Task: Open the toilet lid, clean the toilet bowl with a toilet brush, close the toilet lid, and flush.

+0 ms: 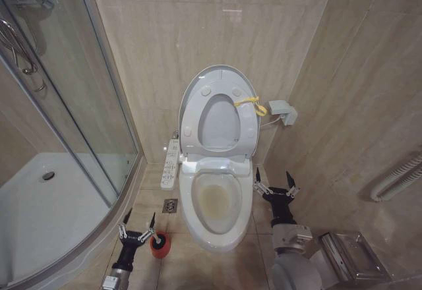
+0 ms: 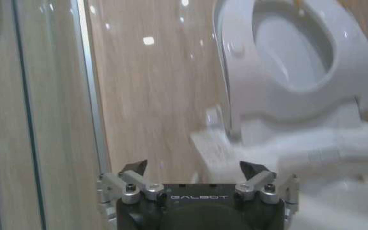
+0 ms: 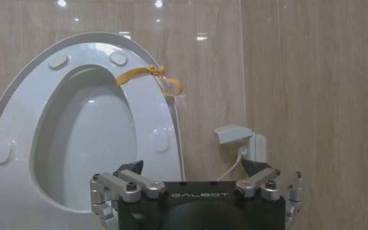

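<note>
The toilet lid (image 1: pixel 221 109) stands raised; the toilet brush (image 1: pixel 158 242), seemingly upright, sits just beside the left pincer (image 1: pixel 137 227); both pincers gape empty, the right pincer (image 1: pixel 275 186) beside the toilet bowl (image 1: pixel 217 204).

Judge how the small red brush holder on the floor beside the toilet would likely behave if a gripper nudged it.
The red holder looks small and light, so a nudge would probably slide it across the smooth floor tiles. It seems narrow-based with the brush head sitting in it, so it may tip. The left gripper, fingers open, is just beside it.
</note>
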Tool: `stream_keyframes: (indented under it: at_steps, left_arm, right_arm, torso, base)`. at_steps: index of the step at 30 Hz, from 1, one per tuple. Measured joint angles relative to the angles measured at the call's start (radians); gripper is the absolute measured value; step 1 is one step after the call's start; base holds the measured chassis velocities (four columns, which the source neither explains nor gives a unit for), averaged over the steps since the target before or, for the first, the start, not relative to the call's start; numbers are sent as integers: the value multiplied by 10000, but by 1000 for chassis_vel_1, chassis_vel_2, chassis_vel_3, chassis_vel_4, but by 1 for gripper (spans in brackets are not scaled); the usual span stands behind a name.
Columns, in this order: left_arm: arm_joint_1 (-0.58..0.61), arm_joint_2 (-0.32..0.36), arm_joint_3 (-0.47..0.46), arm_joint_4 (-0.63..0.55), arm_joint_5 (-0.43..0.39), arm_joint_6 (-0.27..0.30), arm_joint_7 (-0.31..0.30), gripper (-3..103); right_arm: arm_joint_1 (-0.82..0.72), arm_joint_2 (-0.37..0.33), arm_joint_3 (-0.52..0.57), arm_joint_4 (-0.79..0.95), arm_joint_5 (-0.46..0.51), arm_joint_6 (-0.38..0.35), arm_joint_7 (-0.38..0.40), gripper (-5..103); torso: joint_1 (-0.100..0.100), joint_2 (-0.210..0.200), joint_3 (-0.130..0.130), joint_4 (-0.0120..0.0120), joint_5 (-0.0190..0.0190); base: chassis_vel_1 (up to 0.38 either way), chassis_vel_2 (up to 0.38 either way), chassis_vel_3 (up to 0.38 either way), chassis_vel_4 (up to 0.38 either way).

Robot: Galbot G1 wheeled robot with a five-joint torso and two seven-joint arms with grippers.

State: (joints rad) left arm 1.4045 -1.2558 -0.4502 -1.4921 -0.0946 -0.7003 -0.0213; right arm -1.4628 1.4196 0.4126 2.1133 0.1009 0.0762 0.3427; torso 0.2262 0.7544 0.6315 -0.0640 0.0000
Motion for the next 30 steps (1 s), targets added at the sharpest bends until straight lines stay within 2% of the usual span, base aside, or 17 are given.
stream_keyframes:
  at_steps: [1,3,4,7,8,13,14,17,30]
  left_arm:
    - [143,7,-128,-542,43,214,-82,98]
    - [467,23,-456,-1872,98,790,-219,98]
    - [467,23,-456,-1872,98,790,-219,98]
    - [856,37,-736,-3506,84,1631,-410,100]
    - [856,37,-736,-3506,84,1631,-410,100]
    - [1591,45,-1060,-5448,-199,2977,-615,100]
    - [1591,45,-1060,-5448,-199,2977,-615,100]
    - [2011,60,-1149,-6104,-702,3714,-1167,100]
    - [3076,-503,-1497,-6820,-1065,3836,-1361,100]
  right_arm:
    - [0,0,0,0,0,0,-1,100]
    - [0,0,0,0,0,0,-1,100]
    - [0,0,0,0,0,0,-1,100]
    - [0,0,0,0,0,0,0,100]
    - [0,0,0,0,0,0,0,100]
    - [0,0,0,0,0,0,-1,100]
    - [0,0,0,0,0,0,-1,100]
    - [0,0,0,1,0,0,-1,100]
    - [0,0,0,0,0,0,0,100]
  torso:
    - [0,0,0,-1,1]
    - [0,0,0,0,1]
    - [0,0,0,0,1]
    - [0,0,0,0,1]
    - [0,0,0,0,1]
    - [-1,1,-1,1,2]
    - [-1,1,-1,1,2]
    - [-2,1,-1,0,1]
    - [-1,1,0,0,0]
  base:
    - [0,0,0,0]
    - [0,0,0,0]
    - [0,0,0,0]
    - [0,0,0,0]
    - [0,0,0,0]
    - [0,0,0,0]
    - [0,0,0,0]
    - [0,0,0,0]
    - [0,0,0,0]
